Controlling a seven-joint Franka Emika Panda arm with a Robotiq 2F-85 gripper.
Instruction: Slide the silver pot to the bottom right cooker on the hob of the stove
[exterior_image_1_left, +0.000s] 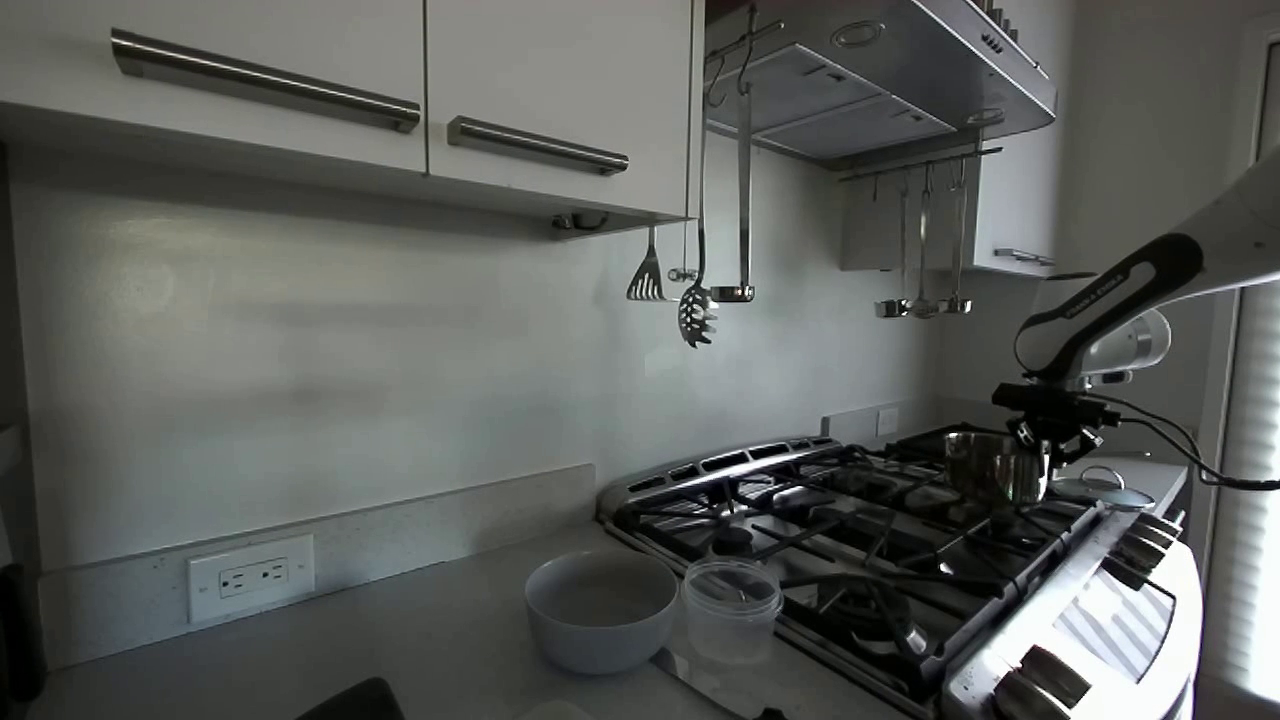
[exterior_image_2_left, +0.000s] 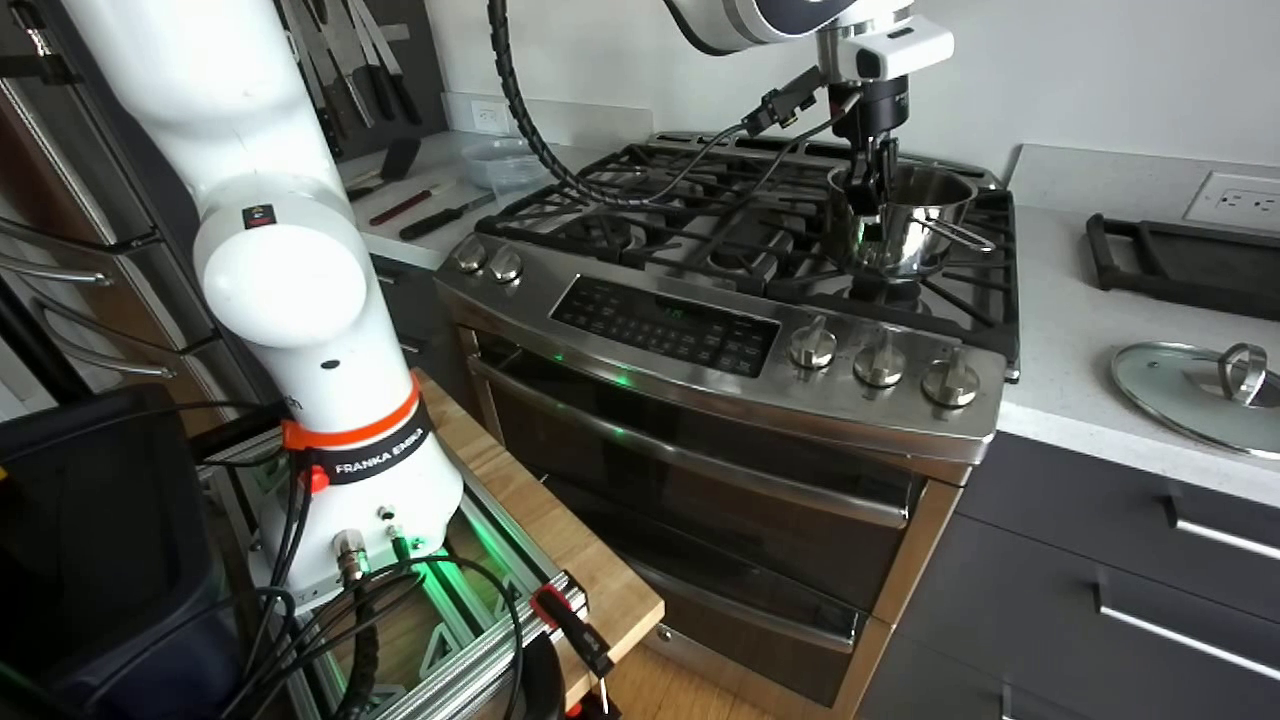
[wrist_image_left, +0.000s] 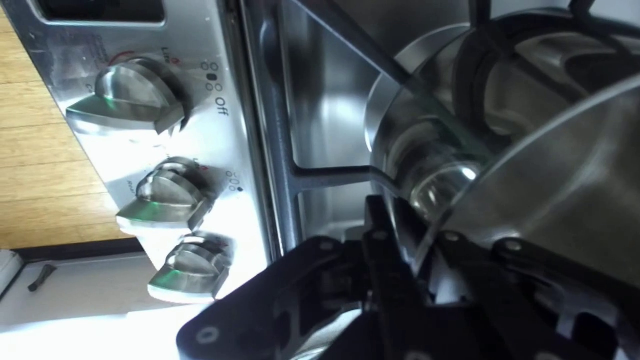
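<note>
Claw (exterior_image_2_left: 869, 215) opens astride the silver pot's rim (wrist_image_left: 500, 156) over the right-hand grates (exterior_image_2_left: 960, 318) of the hob (exterior_image_2_left: 760, 240), the burner (exterior_image_2_left: 885, 290) beneath partly hidden, the wrist view cropping the pot.

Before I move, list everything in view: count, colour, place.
stove: one, silver, between left counter and right counter
hob: one, black grates, stove top
silver pot: one, steel, hob's right end
knobs: five, silver, stove front
glass lid: one, clear, right counter
tray-like piece: one, black, right counter
bowl: one, pale grey, left counter
tub: one, translucent, beside the bowl
long utensils: several, red and black, left counter
wall knives: several, dark-handled, far left
hanging utensils: several, silver, near the hood
hood: one, grey, above the stove
cabinets: several, white, overhead
drawers: several, dark grey, under right counter
outlets: two, white, above the counters
bin: one, dark, front left
arm: one, white, before the stove
gripper: one, black, astride the pot's rim
</note>
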